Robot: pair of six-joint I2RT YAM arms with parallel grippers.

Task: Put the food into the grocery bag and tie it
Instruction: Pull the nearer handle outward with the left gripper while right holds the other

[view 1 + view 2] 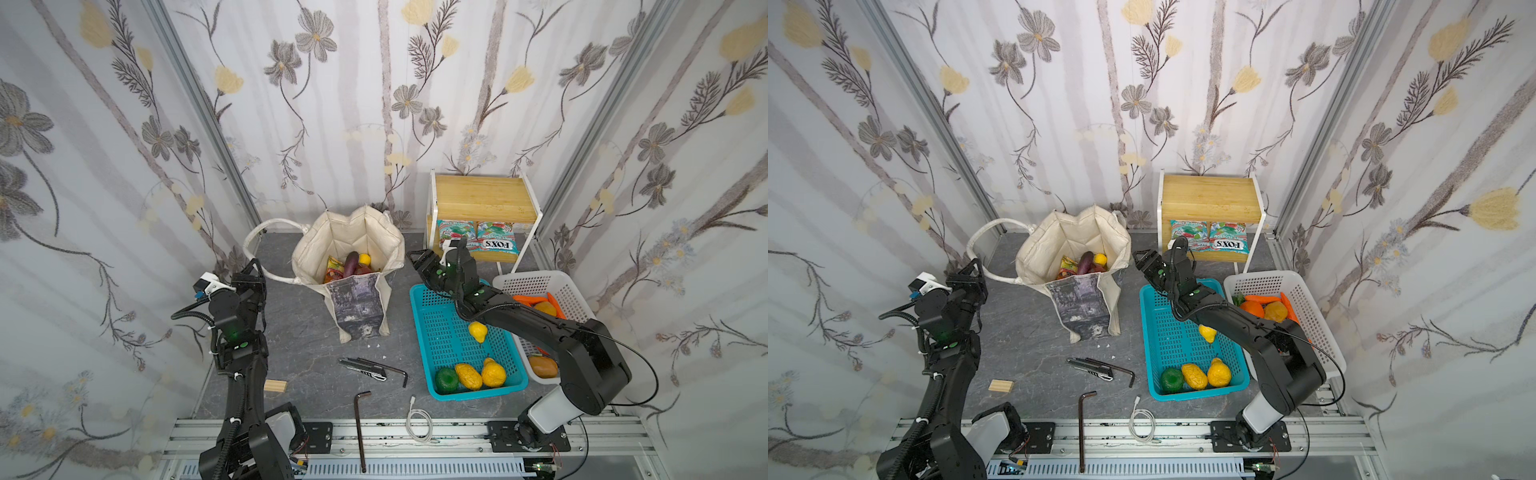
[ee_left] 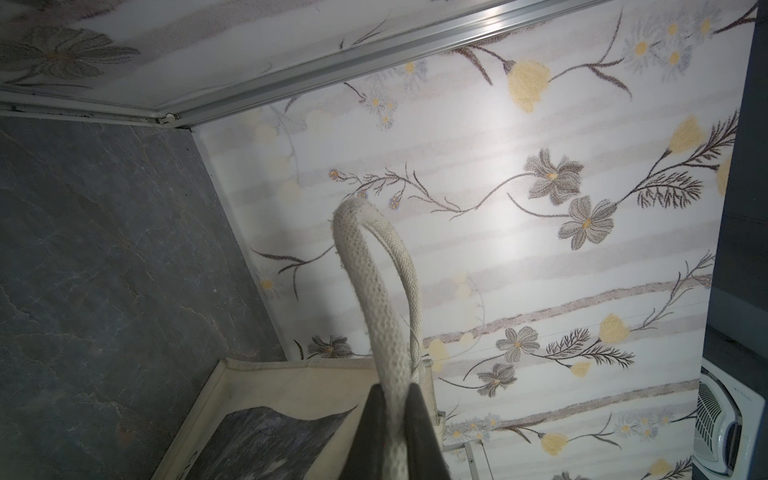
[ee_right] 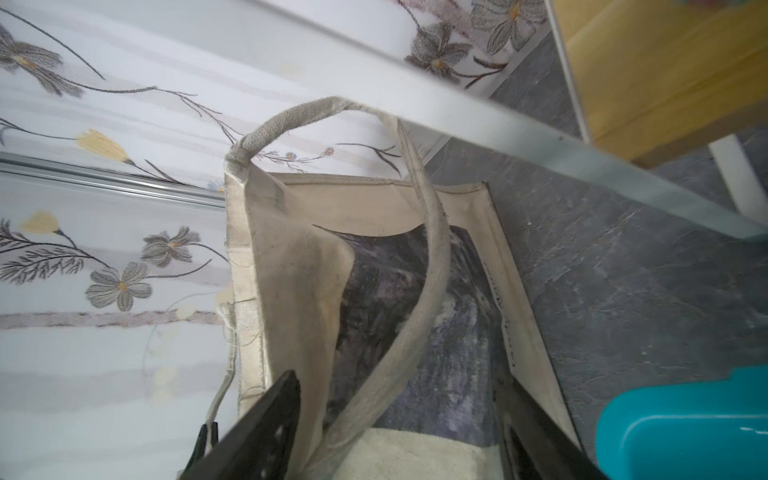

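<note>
The bag (image 1: 316, 245) stands open on the table (image 1: 299, 353), its mouth gaping and its walls creased and slumping. It is soft canvas that keeps no shape of its own. Inside it lie an eggplant (image 1: 351, 264), a lemon (image 1: 364, 259) and an orange packet (image 1: 333, 266). As toy produce and a snack packet these are probably light, so they likely anchor the bag very little. A hard sideways pull could tip or drag it.

The left gripper (image 2: 394, 399), just left of the bag, is clamped tight on the left handle (image 2: 374, 291), with the woven strap pinched between its jaws. The right gripper (image 3: 399, 436) sits at the bag's right side with its jaws wide apart. The right handle (image 3: 428, 291) runs between them, unpinched.

The straps look like the right place to hold: thick, rounded woven cord, limp but not slippery, and soft enough for narrow jaws. For tying, a grip around mid-strap, away from the stitched ends at the bag's rim, should leave slack to cross one loop over the other. A freed strap will likely flop and twist back against the bag.

More fruit (image 1: 493, 374) lies in the turquoise basket (image 1: 449, 332) right of the bag.
</note>
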